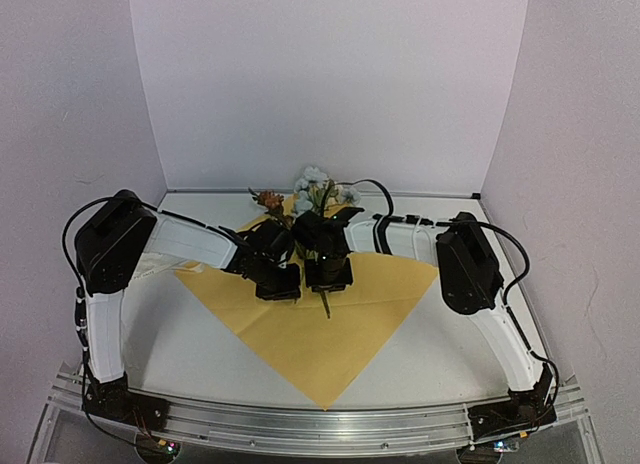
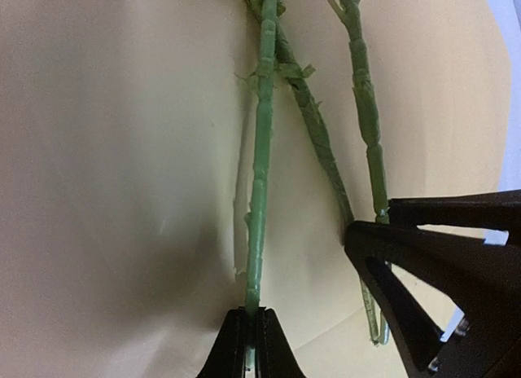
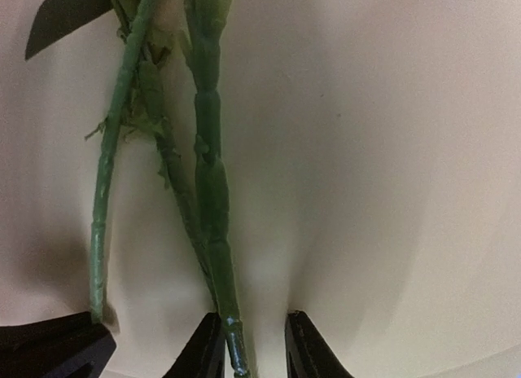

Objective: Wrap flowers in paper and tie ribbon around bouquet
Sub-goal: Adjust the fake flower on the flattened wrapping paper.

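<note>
The flowers lie on the yellow-tan paper, blossoms at the far corner and stems pointing toward me. My left gripper is shut on the lower end of one green stem. Just to its right, my right gripper stands open on the paper. A thicker stem lies between its jaws against the left finger, with a clear gap to the other finger. In the top view both grippers sit side by side over the stems.
The paper lies as a diamond on the white table, its near corner pointing at the aluminium rail. White backdrop walls close in the back and both sides. Both arms reach inward over the paper's side corners.
</note>
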Controlling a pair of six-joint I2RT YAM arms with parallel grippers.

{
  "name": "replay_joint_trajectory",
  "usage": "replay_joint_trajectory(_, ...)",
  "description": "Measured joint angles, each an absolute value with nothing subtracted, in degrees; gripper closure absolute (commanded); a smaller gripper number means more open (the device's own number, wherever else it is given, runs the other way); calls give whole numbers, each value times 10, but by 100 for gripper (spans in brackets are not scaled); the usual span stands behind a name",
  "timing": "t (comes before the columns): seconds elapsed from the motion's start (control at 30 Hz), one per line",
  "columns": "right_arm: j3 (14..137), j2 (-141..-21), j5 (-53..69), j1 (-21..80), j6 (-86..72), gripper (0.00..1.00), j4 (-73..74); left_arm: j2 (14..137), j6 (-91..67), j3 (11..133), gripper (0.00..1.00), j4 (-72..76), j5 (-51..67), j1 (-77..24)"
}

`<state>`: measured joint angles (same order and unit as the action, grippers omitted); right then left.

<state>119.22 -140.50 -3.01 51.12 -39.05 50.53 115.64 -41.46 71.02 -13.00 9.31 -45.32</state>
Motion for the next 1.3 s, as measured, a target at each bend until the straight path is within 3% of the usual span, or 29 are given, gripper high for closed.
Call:
replay_joint_trajectory(0.27,1210,-1416,-38,528,-410,100,523,1121,-406,653,96,-105,104,-447)
replay_joint_trajectory(1.03,1153,-1374,1,496,-501,100,416,1072,-386,575,100,-45,133,-425)
replay_joint_trajectory(1.3,1122,-1360,1,492,-502,100,382,1000,-358,582,100,-50,120,-419)
